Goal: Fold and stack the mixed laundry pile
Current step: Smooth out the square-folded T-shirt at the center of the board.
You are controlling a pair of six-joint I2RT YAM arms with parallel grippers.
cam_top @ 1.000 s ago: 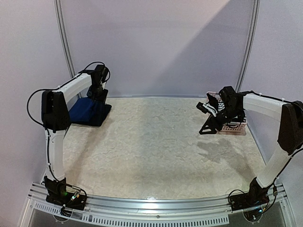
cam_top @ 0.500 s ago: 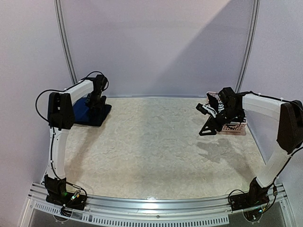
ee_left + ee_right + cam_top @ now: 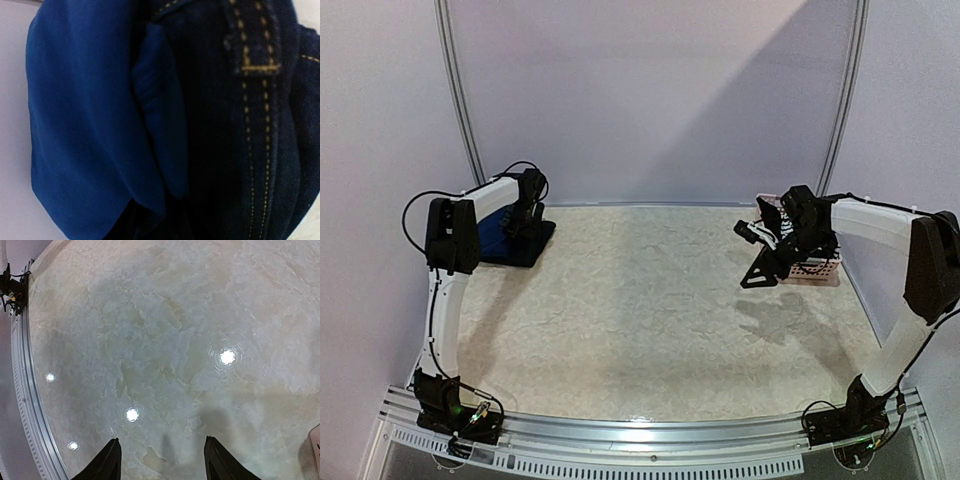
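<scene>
A dark navy denim piece (image 3: 235, 130) with yellow stitching lies against blue cloth (image 3: 85, 125); together they fill the left wrist view. From above they are a navy folded pile (image 3: 505, 245) at the table's far left. My left gripper (image 3: 525, 222) is down on this pile, and its fingers are hidden. My right gripper (image 3: 165, 465) is open and empty above bare table. From above, it (image 3: 752, 277) hangs just left of the pink basket (image 3: 820, 272). A black-and-white striped piece (image 3: 783, 235) shows at the basket, partly hidden by the arm. The T-shirt's print is out of view.
The table (image 3: 640, 310) has a pale marbled top and a metal rail (image 3: 25, 390) along its near edge. White walls close in behind and on both sides. The basket stands near the right wall.
The left arm has lowered and pushed farther back over the navy pile. The right arm has hardly moved.
</scene>
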